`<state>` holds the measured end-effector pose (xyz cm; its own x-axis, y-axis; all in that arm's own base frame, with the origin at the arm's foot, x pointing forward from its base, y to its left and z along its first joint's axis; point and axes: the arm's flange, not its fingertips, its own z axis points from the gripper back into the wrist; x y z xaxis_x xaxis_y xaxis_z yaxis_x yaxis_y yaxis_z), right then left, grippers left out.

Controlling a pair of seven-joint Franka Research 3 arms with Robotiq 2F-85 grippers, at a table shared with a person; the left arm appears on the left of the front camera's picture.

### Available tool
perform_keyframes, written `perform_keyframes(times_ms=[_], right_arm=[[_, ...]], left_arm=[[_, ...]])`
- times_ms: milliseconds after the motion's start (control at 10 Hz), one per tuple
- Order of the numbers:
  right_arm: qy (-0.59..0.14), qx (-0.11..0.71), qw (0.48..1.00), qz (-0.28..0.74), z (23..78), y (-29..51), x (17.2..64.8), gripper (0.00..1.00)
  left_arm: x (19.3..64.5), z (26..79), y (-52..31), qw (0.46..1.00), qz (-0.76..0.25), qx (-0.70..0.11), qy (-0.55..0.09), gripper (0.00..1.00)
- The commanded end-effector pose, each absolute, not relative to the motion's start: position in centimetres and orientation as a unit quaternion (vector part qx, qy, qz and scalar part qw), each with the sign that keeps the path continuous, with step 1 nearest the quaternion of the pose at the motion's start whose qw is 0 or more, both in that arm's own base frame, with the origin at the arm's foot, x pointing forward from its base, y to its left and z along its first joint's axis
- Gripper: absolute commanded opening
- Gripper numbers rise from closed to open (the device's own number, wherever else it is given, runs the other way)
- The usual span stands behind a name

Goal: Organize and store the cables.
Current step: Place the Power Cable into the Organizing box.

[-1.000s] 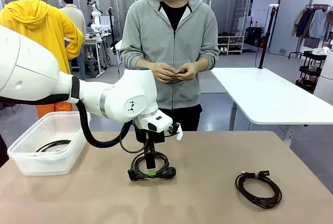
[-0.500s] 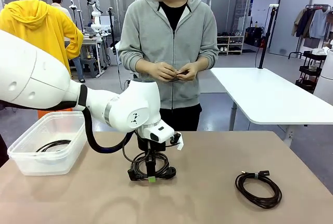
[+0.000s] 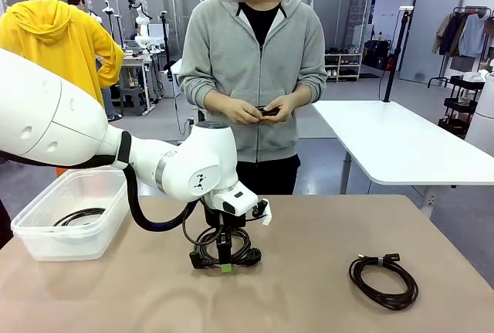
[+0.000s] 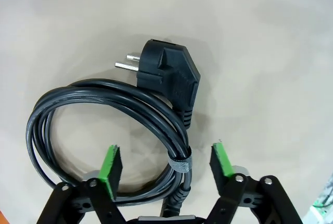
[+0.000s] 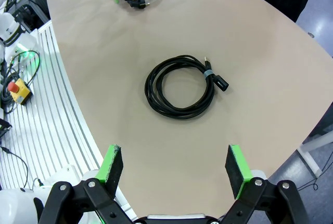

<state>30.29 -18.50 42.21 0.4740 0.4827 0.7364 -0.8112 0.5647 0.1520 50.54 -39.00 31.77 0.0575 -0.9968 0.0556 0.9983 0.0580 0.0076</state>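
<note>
Moved since a second ago: left gripper (image 3: 225, 262) sits lower, down onto the coil it hung above; the other coils lie where they were.
Left gripper: points straight down at the table. In the left wrist view (image 4: 166, 156) its green-padded fingers (image 4: 110, 164) stand wide apart, one inside the coil's ring, one outside.
Cable under it: thick black cord wound as a round coil with an angled black two-pin plug (image 4: 119, 95), flat on the table near its middle (image 3: 245, 256). A grey strap binds the strands, and that bound stretch runs between the fingers; whether the pads touch it I cannot tell.
Right gripper: jaws spread wide, nothing between them (image 5: 173, 161), high above the table.
Second cable: thin black cord coiled in a ring with a small plug end (image 5: 152, 90), flat on the table's right part (image 3: 390, 300), well apart from the first.
Third cable: black coil (image 3: 77, 215) on the floor of a clear plastic box (image 3: 69, 242) at the table's left edge.
Table: tan, matte top (image 3: 309, 232).
Person: grey zip hoodie (image 3: 258, 55), standing at the far side, both hands (image 3: 241, 109) together on a small dark thing.
</note>
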Motion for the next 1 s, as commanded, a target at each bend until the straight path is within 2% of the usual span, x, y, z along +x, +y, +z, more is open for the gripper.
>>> perform_keyframes(times_ms=[0,100,300,400,600,800,900], right_arm=[[-0.338,0.251,0.815,0.398,42.2,-18.5,30.2,1.0],[-0.338,0.251,0.815,0.398,42.2,-18.5,30.2,1.0],[-0.338,0.251,0.815,0.398,42.2,-18.5,30.2,1.0],[-0.338,0.251,0.815,0.398,42.2,-18.5,30.2,1.0],[-0.338,0.251,0.815,0.398,42.2,-18.5,30.2,1.0],[-0.338,0.251,0.815,0.398,42.2,-18.5,30.2,1.0],[-0.338,0.251,0.815,0.398,42.2,-18.5,30.2,1.0]], left_arm=[[50.1,31.7,-39.1,0.727,-0.686,-0.011,-0.026,0.08],[50.0,31.8,-39.2,0.727,-0.686,-0.014,-0.028,0.0],[50.1,31.8,-39.1,0.725,-0.687,-0.022,-0.032,0.0],[50.1,31.6,-39.2,0.728,-0.685,-0.017,-0.029,0.03],[50.1,31.4,-39.2,0.73,-0.683,-0.016,-0.024,0.0],[49.6,32.5,-39.3,0.726,-0.687,-0.012,-0.025,0.0],[48.8,34.4,-39.3,0.707,-0.706,-0.013,-0.017,0.0]])
